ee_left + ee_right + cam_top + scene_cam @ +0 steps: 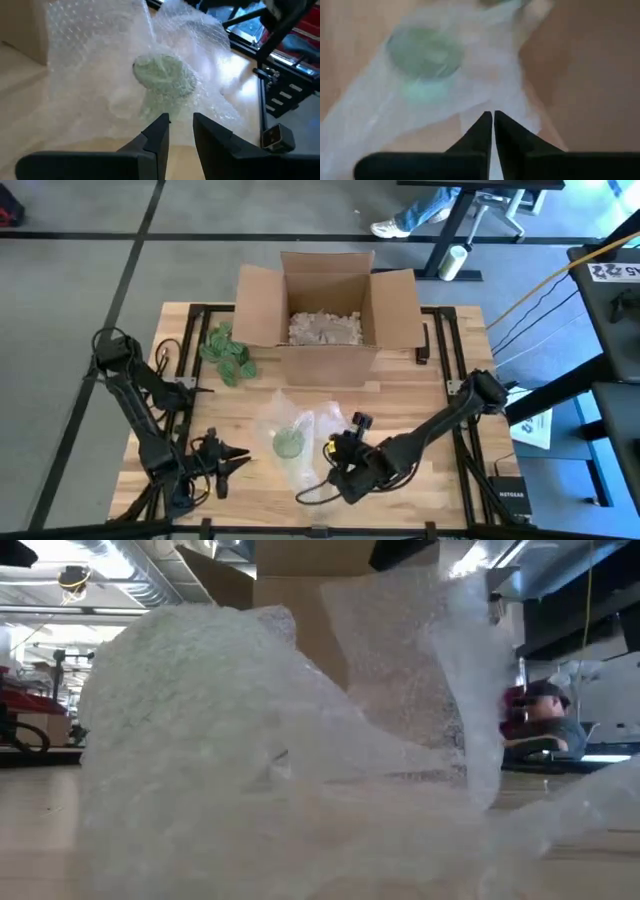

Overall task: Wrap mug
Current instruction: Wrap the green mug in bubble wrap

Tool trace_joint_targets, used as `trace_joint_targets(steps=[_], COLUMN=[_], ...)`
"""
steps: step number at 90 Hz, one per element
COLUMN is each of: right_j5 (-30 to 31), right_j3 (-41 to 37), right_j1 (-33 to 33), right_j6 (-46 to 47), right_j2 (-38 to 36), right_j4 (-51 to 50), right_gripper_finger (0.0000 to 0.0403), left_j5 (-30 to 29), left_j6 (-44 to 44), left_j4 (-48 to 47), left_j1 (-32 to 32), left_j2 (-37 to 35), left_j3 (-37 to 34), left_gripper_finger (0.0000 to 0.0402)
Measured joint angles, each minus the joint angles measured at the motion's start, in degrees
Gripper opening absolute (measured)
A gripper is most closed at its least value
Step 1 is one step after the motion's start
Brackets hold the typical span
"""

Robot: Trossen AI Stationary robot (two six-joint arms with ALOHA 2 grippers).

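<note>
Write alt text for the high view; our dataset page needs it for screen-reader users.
A green mug lies under a sheet of bubble wrap on a wooden table. The right hand hovers closed and empty by the sheet's right side, and the left hand waits slightly open beside it. Behind stands an open cardboard box.

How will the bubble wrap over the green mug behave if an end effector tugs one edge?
The bubble wrap will probably flop, since it lies crumpled and draped over the green mug. It looks light, so it may slide across the wooden table. A hard tug might tip the mug.
</note>
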Motion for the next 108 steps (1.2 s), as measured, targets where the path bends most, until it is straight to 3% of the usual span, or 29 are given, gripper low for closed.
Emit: trace_joint_targets(steps=[9, 24, 46, 57, 78, 93, 108], right_j5=[5.18, 5.09, -11.44, -14.01, -16.37, -18.82, -19.11], right_j3=[0.0, 0.0, 0.49, 4.02, 7.74, 7.8, 7.69], right_j1=[0.06, 0.07, 0.06, 0.09, 0.0, -0.29, -0.78], right_j6=[5.6, 3.67, -13.84, -18.63, -25.24, -21.25, -19.15], right_j2=[-0.25, -0.58, -2.4, -2.4, -2.57, -1.87, -0.92], right_j4=[0.38, 4.91, 13.12, 12.77, 9.22, 3.78, 3.05], right_gripper_finger=[0.0001, 0.0001, 0.0017, 0.0046, 0.0136, 0.0186, 0.0199], left_j5=[0.03, 0.04, 0.02, 0.02, 0.0, 0.0, -0.11], left_j6=[1.36, 3.96, 4.24, 4.23, 3.97, 3.96, 4.04], left_j4=[1.14, 2.7, 2.71, 2.73, 2.72, 2.7, 2.73], left_j1=[-0.1, -0.82, -1.91, -1.9, -1.88, -1.88, -1.86], left_j2=[0.41, 0.59, 0.59, 0.59, 0.59, 0.59, 0.59], left_j3=[-0.04, -0.04, -0.04, -0.04, -0.04, -0.04, -0.02], left_gripper_finger=[0.007, 0.007, 0.007, 0.007, 0.007, 0.007, 0.007])
